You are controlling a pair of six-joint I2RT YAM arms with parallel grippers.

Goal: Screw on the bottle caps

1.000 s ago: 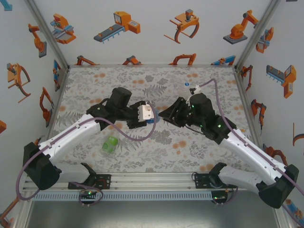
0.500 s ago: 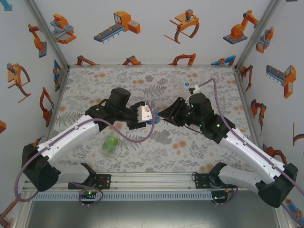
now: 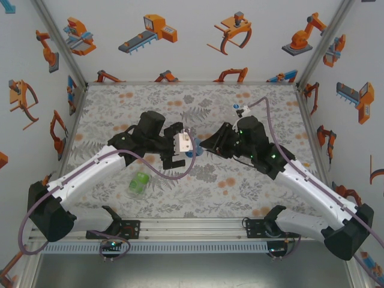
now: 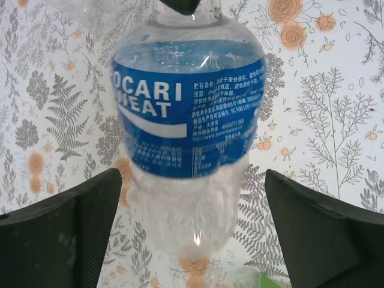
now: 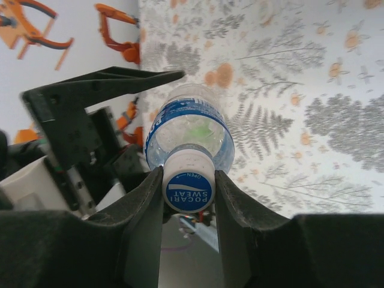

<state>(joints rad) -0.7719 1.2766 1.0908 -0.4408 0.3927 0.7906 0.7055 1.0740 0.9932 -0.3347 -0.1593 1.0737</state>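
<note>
The blue-label bottle [image 4: 189, 120] is held between the arms, its cap [image 5: 189, 185] pinched by the right gripper [image 5: 188, 175]. The left gripper [image 4: 193, 186] is spread wide, fingers [image 4: 66, 228] flanking the bottle, not touching. It is judged light, thin-walled, slick and easily dented, so best gripped at the label. Neck threads are hidden by the cap.
</note>
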